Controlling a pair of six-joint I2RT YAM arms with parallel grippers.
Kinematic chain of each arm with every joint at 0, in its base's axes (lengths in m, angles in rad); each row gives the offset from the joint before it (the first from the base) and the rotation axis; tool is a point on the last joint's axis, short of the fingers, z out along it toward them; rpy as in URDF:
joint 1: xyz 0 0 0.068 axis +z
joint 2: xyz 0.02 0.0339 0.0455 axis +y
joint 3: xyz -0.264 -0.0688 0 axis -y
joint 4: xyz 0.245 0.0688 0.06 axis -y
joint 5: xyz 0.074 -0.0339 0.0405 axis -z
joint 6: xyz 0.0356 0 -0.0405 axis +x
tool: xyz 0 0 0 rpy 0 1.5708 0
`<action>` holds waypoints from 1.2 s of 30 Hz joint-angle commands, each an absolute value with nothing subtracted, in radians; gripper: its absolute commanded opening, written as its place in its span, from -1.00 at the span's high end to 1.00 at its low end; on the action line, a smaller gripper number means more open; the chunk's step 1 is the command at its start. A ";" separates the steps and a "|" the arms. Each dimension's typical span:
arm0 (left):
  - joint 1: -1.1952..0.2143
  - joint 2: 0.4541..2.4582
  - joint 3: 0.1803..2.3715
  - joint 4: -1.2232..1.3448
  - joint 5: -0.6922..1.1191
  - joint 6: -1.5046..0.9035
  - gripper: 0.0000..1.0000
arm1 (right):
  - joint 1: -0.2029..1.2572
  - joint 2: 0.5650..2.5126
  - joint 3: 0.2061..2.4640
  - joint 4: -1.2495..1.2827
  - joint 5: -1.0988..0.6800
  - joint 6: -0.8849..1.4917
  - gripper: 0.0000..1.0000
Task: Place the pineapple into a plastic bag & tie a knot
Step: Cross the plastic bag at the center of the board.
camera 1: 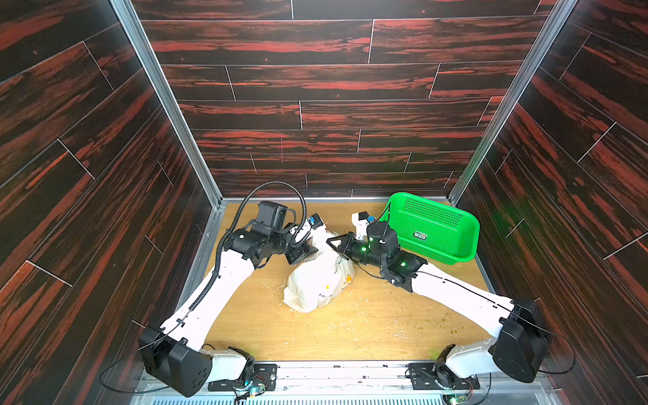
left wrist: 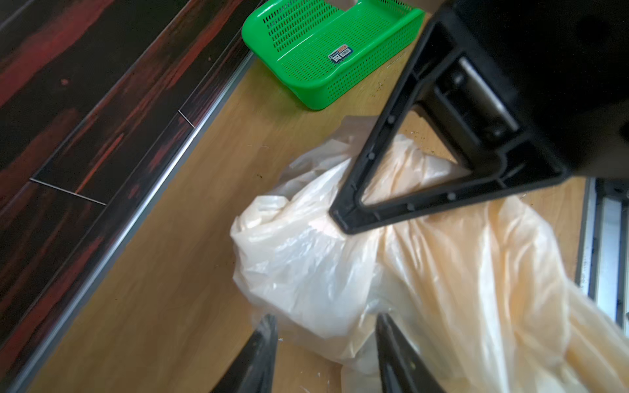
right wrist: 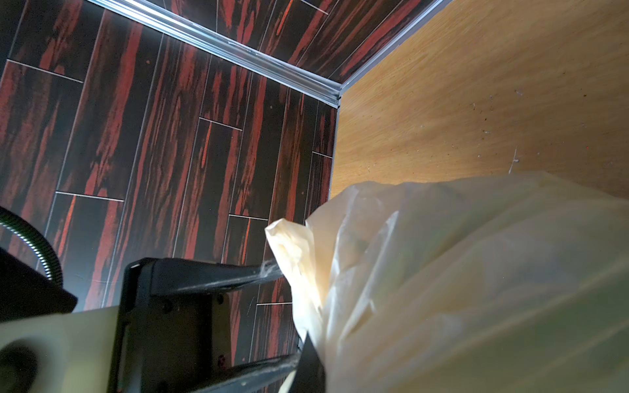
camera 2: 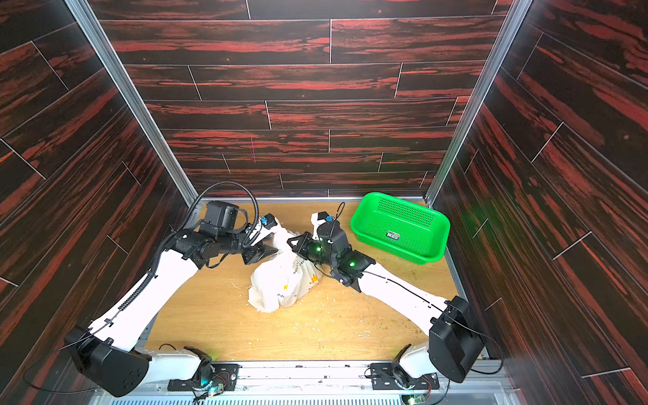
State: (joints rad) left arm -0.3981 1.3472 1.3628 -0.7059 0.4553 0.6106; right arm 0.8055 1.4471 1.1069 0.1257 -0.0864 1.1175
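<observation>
The cell is closed in on three sides by a back wall (camera 1: 333, 105) and two side walls (camera 1: 70, 157) (camera 1: 589, 140), all clad in glossy dark planks streaked with red grain and parted by thin pale joints. Bare aluminium posts (camera 1: 164, 101) (camera 1: 508, 101) run up both rear corners, and a matching strip (right wrist: 238, 51) along the foot of the wall catches a bright glare. The floor is a light oak-pattern board (camera 1: 350, 333), evenly lit, littered with pale shavings (camera 1: 371, 308) and greenish-brown crumbs (camera 1: 445, 319). A grey metal rail (camera 1: 343, 371) borders its near edge, with a ribbed grille (camera 1: 315, 401) just below it.
</observation>
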 commanded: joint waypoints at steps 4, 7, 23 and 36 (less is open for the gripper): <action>-0.393 1.352 1.326 -0.660 0.477 0.612 0.59 | 0.804 1.447 1.157 0.228 -0.108 1.112 1.00; -0.393 1.351 1.317 -0.657 0.483 0.612 0.74 | 0.804 1.445 1.155 0.239 -0.107 1.115 1.00; -0.393 1.266 1.223 -0.651 0.474 0.574 1.00 | 0.804 1.418 1.115 0.257 -0.068 1.150 0.44; -0.396 1.183 1.180 -0.548 0.520 0.587 1.00 | 0.804 1.463 1.126 0.297 -0.103 1.189 0.69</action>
State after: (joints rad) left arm -0.3973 1.2232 1.1942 -0.5739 0.4797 0.5701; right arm 0.8055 1.4563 1.1099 0.2127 -0.0910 1.1889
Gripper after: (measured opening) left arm 0.050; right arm 0.155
